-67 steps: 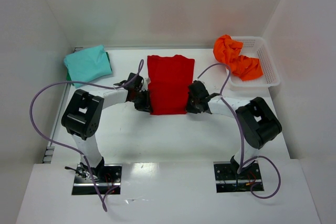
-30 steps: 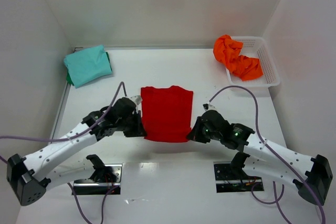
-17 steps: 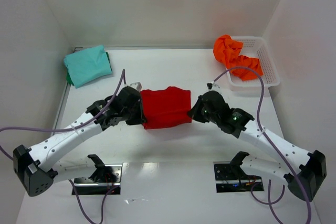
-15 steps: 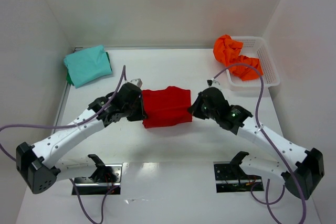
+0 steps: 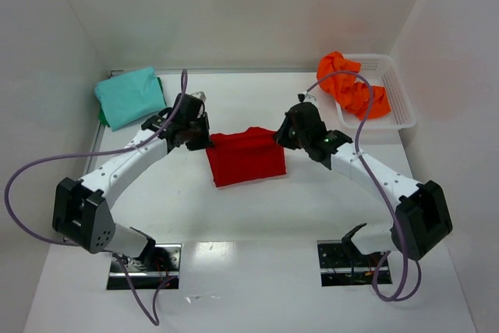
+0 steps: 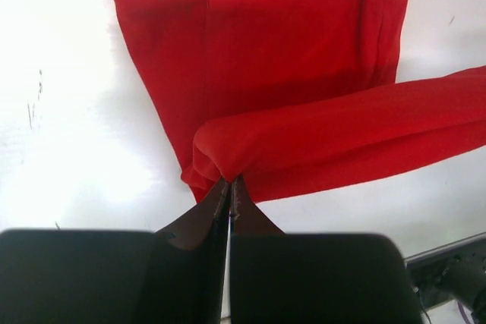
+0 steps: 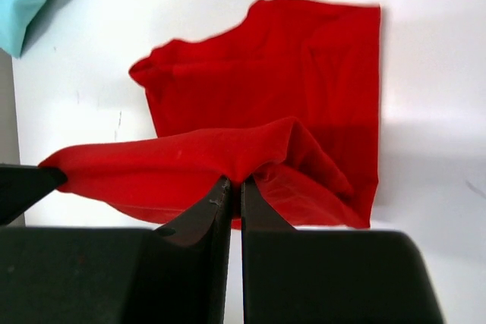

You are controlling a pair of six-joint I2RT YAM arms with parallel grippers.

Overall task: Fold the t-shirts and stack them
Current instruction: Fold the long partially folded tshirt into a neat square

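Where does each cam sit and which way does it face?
Top external: above and behind the bases, looking down; both arms show, left end effector and right end effector pinching the red shirt.
Left wrist: on that wrist, looking down past its fingers at the red shirt.
Right wrist: likewise; its fingers, teal shirt top left.
Shared: all see the red shirt.

I see my left arm [image 5: 125, 165] and right arm [image 5: 374, 177] as white tubes with chunky black joints, each trailing a purple cable [image 5: 183, 87], the left gripper [image 6: 229, 181] and right gripper [image 7: 235, 181] black.
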